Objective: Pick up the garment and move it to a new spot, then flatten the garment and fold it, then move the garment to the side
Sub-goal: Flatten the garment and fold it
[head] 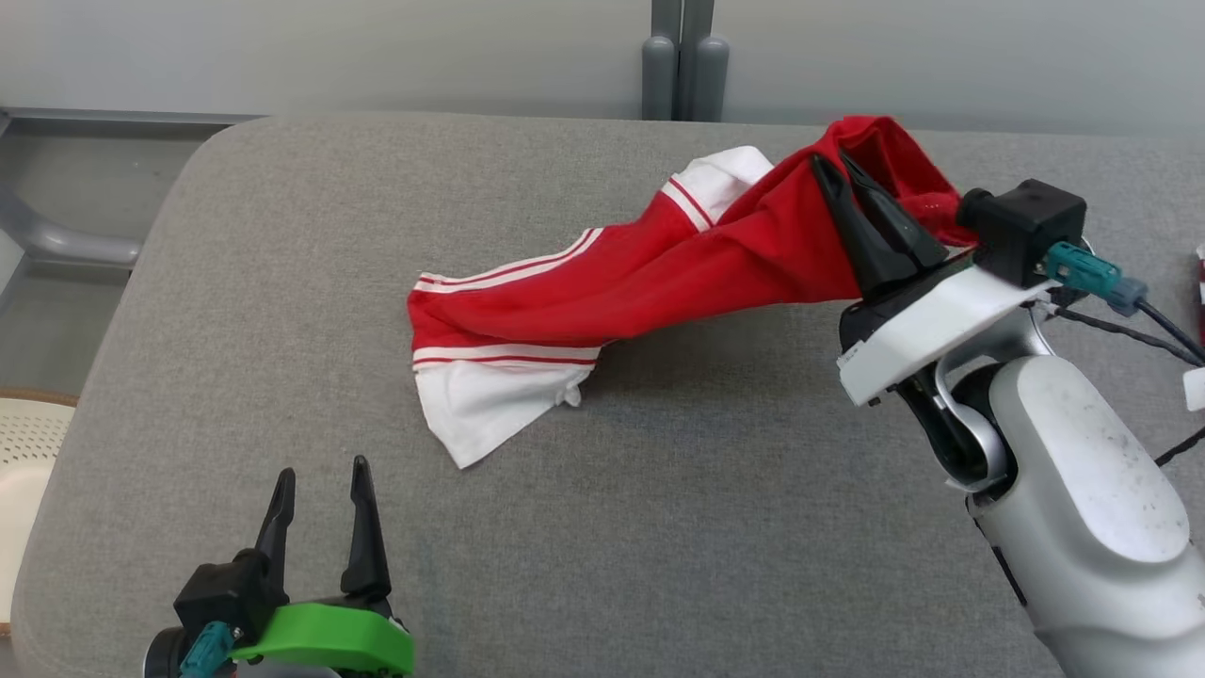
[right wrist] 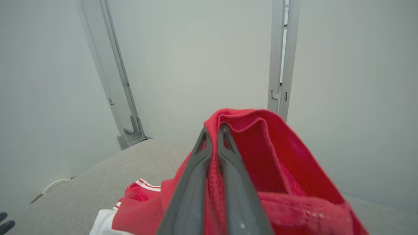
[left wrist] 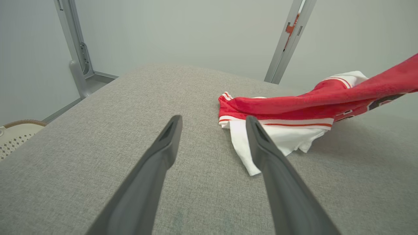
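A red garment (head: 659,273) with white striped trim stretches diagonally across a grey padded bench (head: 706,527). Its white-edged end lies on the fabric surface near the middle of the frame, and its other end is raised off the surface at the upper right.

The right end effector (head: 830,158), at the upper right of the head view, is pinched narrow on a fold of the red cloth. In the right wrist view the cloth (right wrist: 277,169) is squeezed between its two dark fingers and drapes over them. The left end effector (head: 322,468) sits at the lower left with its fingers spread wide and nothing between them, near the garment's low end but apart from it.

The step in hand looks like lifting and carrying the garment to a new spot. To do it well, the right arm should likely rise until the trailing end clears the bench, move smoothly so the thin pinch does not slip, and set the garment down where both arms can reach it for flattening.
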